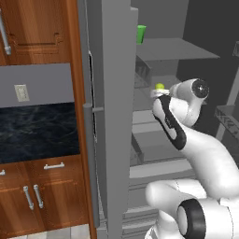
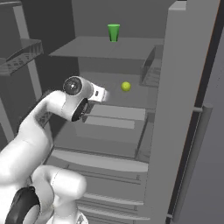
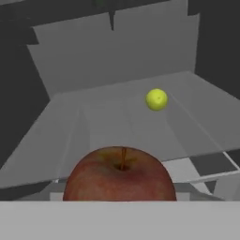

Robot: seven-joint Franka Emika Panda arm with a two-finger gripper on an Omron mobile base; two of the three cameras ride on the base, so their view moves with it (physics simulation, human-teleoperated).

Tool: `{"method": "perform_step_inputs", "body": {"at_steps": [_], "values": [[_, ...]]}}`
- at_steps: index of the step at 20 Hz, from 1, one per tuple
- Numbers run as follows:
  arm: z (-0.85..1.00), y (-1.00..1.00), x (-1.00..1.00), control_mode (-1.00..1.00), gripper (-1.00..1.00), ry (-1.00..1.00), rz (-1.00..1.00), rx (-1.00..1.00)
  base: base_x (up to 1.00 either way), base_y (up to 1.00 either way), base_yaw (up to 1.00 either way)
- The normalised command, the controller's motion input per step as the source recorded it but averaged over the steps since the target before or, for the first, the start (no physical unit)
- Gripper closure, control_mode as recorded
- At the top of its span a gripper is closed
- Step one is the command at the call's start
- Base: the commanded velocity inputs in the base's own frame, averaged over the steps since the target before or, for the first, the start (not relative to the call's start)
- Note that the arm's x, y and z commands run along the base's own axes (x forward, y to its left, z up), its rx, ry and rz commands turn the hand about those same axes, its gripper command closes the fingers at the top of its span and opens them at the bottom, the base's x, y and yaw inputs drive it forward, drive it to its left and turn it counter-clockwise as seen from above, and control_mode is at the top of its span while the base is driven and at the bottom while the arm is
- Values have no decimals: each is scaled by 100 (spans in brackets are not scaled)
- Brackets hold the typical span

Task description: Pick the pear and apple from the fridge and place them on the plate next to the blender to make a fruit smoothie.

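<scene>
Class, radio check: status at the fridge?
Gripper state unclear. Apple close before hand camera, pear farther back on shelf. Nothing between them.

One pear [image 3: 156, 99], one apple [image 3: 120, 175], one green cup [image 2: 113, 32], one fridge [image 2: 183, 109], two cabinet doors [image 1: 44, 196] below counter.

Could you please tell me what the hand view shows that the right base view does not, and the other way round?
The hand view alone shows the apple, large and close at the bottom of the picture, stem up. The right base view alone shows the green cup on the upper shelf, the white arm reaching into the fridge, and the drawers below. Both show the pear resting on the grey middle shelf, apart from everything else.
</scene>
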Motion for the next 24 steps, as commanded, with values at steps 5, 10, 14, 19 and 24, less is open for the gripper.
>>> {"method": "perform_step_inputs", "body": {"at_steps": [5,10,14,19,24], "values": [[85,31,-100,-100,100,40,2,1,0,0,0],[-5,20,-100,-100,100,19,8,4,0,0,0],[-3,3,-52,-100,100,-9,3,0,0,0,0],[0,0,-36,-100,100,-14,0,-1,0,0,0],[0,0,-11,-100,100,0,0,0,0,0,0]]}}
